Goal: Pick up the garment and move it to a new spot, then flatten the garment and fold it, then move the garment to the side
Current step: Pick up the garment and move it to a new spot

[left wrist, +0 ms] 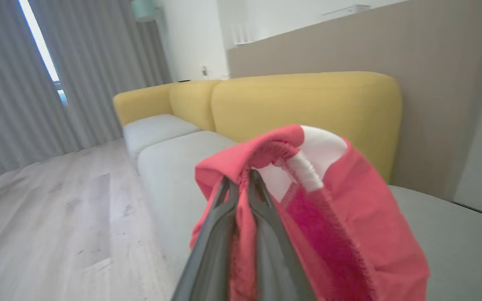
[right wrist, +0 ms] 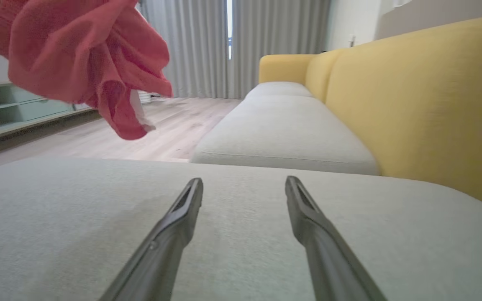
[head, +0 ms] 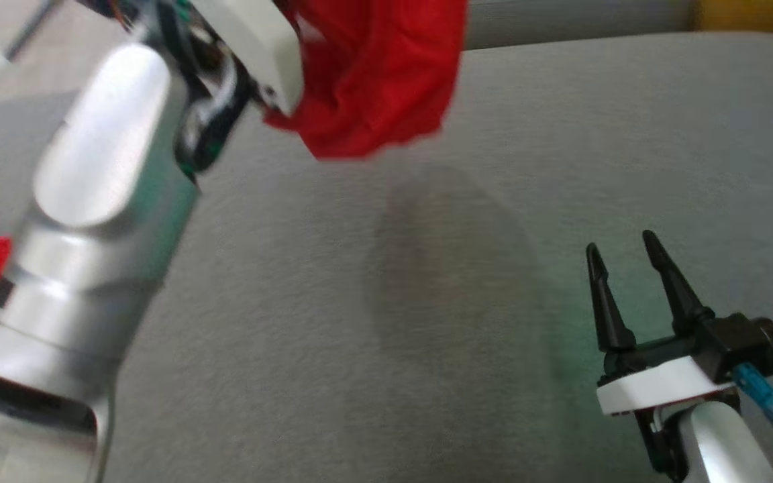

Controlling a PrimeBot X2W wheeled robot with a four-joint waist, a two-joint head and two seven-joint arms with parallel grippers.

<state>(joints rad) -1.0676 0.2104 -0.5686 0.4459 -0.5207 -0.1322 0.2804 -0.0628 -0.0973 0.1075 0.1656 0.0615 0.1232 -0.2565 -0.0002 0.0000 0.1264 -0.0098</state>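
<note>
**Garment held aloft by a thin pinch: slipping and bunching are the risks**

The crumpled red fabric garment (head: pixel 380 74) is gripped by the left tool (left wrist: pixel 243 175), whose two dark fingers are clenched on a narrow fold beside a stitched hem. It hangs in the air above the pale grey upholstered sofa seat (head: pixel 359 335), and no part of it is seen to touch the seat. The right tool (head: pixel 620 245) is spread wide and empty. It is held low over the seat and well apart from the cloth.

Only a thin fold is pinched, so the cloth could be dragged free by its own weight or by a quick swing. It might then be dropped short of the intended spot, or over the seat edge onto the light wooden floor (left wrist: pixel 57 217). Because the garment is carried bunched, a heap is likely on landing, and flattening would be made harder. Several layers could also be caught at once by the right tool. The loose folds hang close to the left arm in the head view, where a snag is possible.

A white patch (left wrist: pixel 324 146) is seen inside the garment by the hem. No writing can be read on it, and no brand can be made out elsewhere.
</note>
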